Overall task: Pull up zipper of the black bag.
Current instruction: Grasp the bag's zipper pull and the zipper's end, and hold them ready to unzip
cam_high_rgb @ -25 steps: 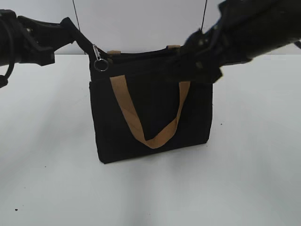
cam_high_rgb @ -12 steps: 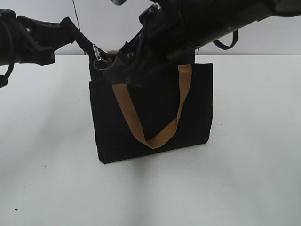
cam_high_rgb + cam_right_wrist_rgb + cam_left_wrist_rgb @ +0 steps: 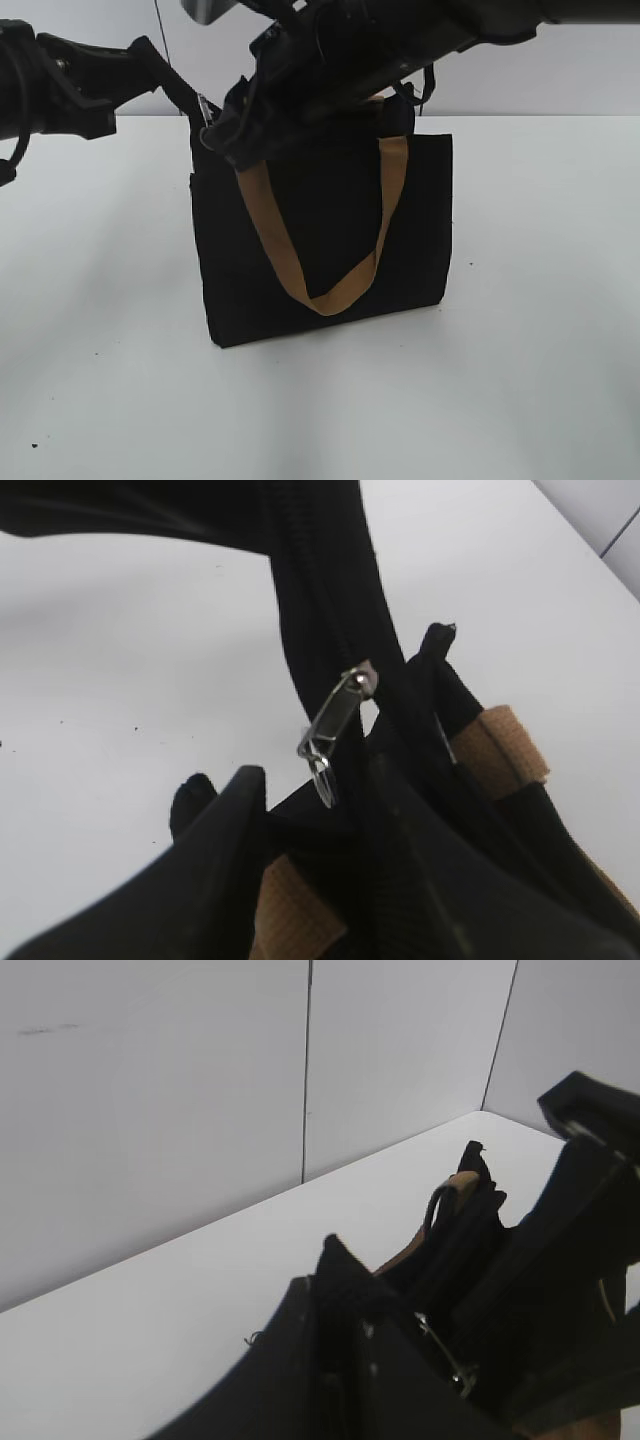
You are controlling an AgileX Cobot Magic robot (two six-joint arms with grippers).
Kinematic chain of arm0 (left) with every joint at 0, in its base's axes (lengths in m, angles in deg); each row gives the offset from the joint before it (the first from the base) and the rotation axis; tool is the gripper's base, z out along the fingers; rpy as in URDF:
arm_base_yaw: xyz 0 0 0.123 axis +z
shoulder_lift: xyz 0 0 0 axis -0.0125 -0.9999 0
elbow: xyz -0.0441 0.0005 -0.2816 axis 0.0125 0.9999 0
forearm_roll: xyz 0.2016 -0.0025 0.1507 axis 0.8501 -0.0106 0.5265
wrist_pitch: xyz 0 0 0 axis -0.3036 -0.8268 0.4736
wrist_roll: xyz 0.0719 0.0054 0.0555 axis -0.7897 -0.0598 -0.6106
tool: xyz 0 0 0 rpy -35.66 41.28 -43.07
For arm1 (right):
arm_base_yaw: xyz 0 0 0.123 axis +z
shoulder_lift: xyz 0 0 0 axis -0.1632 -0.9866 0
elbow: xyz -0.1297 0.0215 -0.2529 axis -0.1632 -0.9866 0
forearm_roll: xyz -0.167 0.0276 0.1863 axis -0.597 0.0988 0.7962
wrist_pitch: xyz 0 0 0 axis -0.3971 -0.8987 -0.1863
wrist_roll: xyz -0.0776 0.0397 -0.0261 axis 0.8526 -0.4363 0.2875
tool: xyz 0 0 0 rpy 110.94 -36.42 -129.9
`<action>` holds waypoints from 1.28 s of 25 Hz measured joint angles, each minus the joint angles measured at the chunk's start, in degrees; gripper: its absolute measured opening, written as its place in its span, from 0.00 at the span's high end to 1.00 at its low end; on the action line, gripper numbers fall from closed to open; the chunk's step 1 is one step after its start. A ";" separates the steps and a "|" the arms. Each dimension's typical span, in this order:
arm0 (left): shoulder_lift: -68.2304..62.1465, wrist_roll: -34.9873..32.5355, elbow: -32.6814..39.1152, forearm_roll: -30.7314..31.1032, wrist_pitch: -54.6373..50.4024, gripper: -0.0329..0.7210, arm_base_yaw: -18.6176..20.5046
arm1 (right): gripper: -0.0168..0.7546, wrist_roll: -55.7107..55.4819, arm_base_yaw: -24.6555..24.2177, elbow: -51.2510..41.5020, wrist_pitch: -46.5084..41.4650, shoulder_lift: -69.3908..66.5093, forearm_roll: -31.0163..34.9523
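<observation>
The black bag (image 3: 330,250) stands upright mid-table, its tan strap handle (image 3: 270,230) hanging down the front. My left gripper (image 3: 150,60) is shut on the black fabric end tab at the bag's top left corner and holds it taut; it shows in the left wrist view (image 3: 335,1310). My right arm reaches across the bag's top, with my right gripper (image 3: 225,150) at the left end. In the right wrist view my right gripper (image 3: 315,780) is open, and the zipper's silver pull tab (image 3: 335,720) hangs just ahead between the fingertips. The pull also shows in the left wrist view (image 3: 440,1345).
The bag stands on a white table (image 3: 100,350) with a pale panelled wall (image 3: 200,1080) behind it. The right arm hides most of the bag's top edge in the exterior view. A second tan strap (image 3: 500,745) lies on the bag's far side.
My right arm has swept from the bag's right end leftward along its top to the zipper pull at the left corner. The left gripper and the bag have stayed put.
</observation>
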 joint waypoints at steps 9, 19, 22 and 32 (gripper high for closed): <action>0.00 0.00 0.00 0.00 0.00 0.91 0.00 | 0.68 0.01 0.09 0.07 1.22 -2.07 0.00; 0.00 0.00 0.00 0.00 0.00 0.91 0.00 | 0.99 0.01 0.09 0.07 2.52 -2.20 0.00; 0.00 0.00 0.00 0.00 0.00 0.91 0.00 | 1.00 0.06 0.09 0.07 2.17 -2.20 0.00; 0.00 0.00 0.00 0.85 -9.26 0.91 -0.06 | 1.00 -1.31 -2.13 0.20 -3.82 -0.05 0.19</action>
